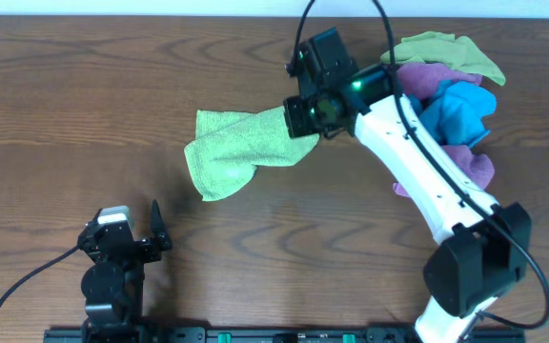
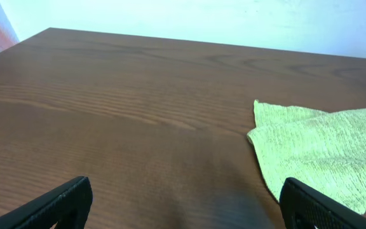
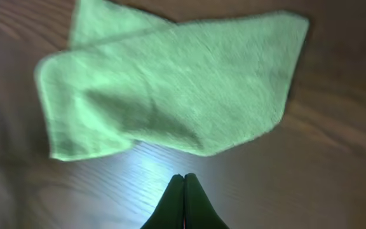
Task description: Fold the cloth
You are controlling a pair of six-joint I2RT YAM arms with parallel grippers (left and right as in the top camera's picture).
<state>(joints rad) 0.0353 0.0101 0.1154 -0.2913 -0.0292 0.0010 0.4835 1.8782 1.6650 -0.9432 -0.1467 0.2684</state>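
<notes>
A light green cloth lies crumpled and partly folded over itself on the wooden table, near the middle. My right gripper hovers over the cloth's right end; in the right wrist view its fingers are pressed together with nothing between them, and the cloth lies just beyond the tips. My left gripper rests open and empty near the front left; in the left wrist view its fingers are wide apart and the cloth lies ahead to the right.
A heap of other cloths, green, purple and blue, lies at the back right beside the right arm. The wooden table stretches to the left of the green cloth.
</notes>
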